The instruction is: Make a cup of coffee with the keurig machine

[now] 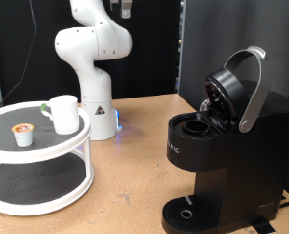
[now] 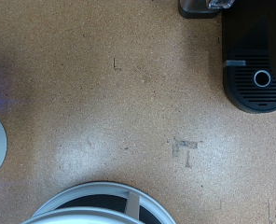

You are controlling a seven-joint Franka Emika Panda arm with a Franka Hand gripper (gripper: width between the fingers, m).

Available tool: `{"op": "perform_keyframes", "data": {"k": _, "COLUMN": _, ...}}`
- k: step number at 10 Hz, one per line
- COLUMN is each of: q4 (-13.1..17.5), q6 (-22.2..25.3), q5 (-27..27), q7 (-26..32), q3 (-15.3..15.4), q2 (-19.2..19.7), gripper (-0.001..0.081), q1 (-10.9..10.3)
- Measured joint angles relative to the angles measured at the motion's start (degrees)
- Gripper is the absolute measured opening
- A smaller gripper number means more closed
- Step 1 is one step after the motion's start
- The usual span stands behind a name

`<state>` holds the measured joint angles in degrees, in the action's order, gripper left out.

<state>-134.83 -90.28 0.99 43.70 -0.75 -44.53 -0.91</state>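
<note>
One cup (image 1: 63,112) and one small pod (image 1: 23,134) stand on the top tier of a round two-tier stand (image 1: 47,156), at the exterior view's left. One keurig machine (image 1: 223,166) sits at the right, its lid (image 1: 237,88) raised. The gripper barely shows at the exterior view's top edge, so I cannot tell its state.

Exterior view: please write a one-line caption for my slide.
Keurig with lid raised, mug and pod waiting on a round stand; claw mostly out of view.
</note>
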Motion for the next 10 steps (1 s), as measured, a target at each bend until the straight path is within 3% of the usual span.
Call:
{"op": "perform_keyframes", "data": {"k": 2, "q4": 0.03, "q6": -0.04, "q5": 0.34, "q7": 0.80, "q3": -0.83, "q2": 0.00, "gripper": 0.0802, "q1": 0.00}}
{"op": "perform_keyframes", "data": {"k": 4, "q4": 0.35, "q6": -0.08, "q5": 0.32, "q7": 3.35, "q3": -3.88, "q2": 0.00, "gripper": 0.0802, "q1": 0.09}}
{"op": "perform_keyframes", "data": {"k": 7, "q4": 1.32, "q6": 0.83, "q5": -5.15, "q7": 10.89, "q3": -9.18, "q2": 0.39, "gripper": 0.0802, "q1": 0.82}}
{"op": "perform_keyframes", "data": {"k": 10, "q4": 1.29, "q6": 0.65, "q5": -5.72, "q7": 12.44, "q3": -10.06, "q2": 0.60, "gripper": 0.0802, "q1": 0.92}}
